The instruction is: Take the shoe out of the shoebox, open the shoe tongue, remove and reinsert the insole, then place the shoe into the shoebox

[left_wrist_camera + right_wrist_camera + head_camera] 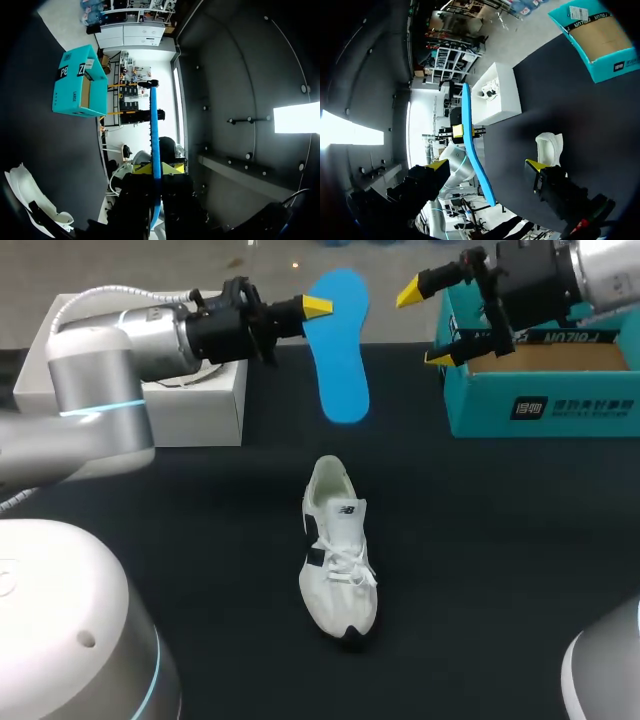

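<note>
My left gripper (318, 307) is shut on the toe end of a blue insole (340, 350), which hangs in the air above the back of the table. The left wrist view shows the insole (155, 145) edge-on, clamped between the yellow tips of the left gripper (156, 170). My right gripper (423, 325) is open just right of the insole, not touching it. From the right wrist the insole (472, 150) is ahead of the right gripper (486, 165). The white shoe (338, 555) lies mid-table, toe toward the front. The teal shoebox (540, 410) stands open at the back right.
A white box (200, 405) stands at the back left under my left arm. The black tabletop (500, 560) spreads around the shoe. The shoebox (600, 37) shows a bare cardboard floor.
</note>
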`<act>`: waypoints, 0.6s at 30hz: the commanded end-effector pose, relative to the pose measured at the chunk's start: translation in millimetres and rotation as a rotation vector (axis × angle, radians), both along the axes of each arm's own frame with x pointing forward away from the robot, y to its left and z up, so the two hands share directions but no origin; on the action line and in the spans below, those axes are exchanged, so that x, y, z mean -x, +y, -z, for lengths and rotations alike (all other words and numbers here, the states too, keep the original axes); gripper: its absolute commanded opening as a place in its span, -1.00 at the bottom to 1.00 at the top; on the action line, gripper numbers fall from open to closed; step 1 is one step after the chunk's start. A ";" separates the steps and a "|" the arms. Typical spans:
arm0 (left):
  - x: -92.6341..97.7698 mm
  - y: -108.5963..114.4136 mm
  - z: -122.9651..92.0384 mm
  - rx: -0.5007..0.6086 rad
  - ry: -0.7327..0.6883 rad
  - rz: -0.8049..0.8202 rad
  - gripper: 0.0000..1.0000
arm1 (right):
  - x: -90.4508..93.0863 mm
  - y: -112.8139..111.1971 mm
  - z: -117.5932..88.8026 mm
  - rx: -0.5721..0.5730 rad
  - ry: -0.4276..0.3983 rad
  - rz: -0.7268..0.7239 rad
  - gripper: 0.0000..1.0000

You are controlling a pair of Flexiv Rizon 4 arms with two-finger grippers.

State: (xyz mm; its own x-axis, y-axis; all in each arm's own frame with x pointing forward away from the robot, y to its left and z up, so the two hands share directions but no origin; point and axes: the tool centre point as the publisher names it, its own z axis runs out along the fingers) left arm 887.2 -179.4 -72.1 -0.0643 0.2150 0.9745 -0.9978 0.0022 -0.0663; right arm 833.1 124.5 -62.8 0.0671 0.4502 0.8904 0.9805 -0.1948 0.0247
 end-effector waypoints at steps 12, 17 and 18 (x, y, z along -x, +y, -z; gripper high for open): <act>-2.9 3.7 2.9 0.001 0.007 0.005 -1.00 | -3.8 -7.5 0.2 -0.571 -0.203 -0.052 1.00; 0.3 4.2 5.5 0.002 0.011 0.000 -1.00 | -4.1 -9.5 -11.1 -0.469 -0.279 -0.098 1.00; 0.9 4.3 6.1 0.001 0.013 0.000 -1.00 | -4.2 -9.7 -11.7 -0.457 -0.283 -0.105 1.00</act>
State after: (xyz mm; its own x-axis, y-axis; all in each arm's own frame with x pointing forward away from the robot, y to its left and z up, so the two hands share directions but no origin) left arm 890.6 -176.2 -77.5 -0.0517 0.2183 0.9745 -0.9984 0.0095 -0.0551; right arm 833.1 115.4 -54.9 -0.2267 -0.0221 0.9737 0.9615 -0.1647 0.2201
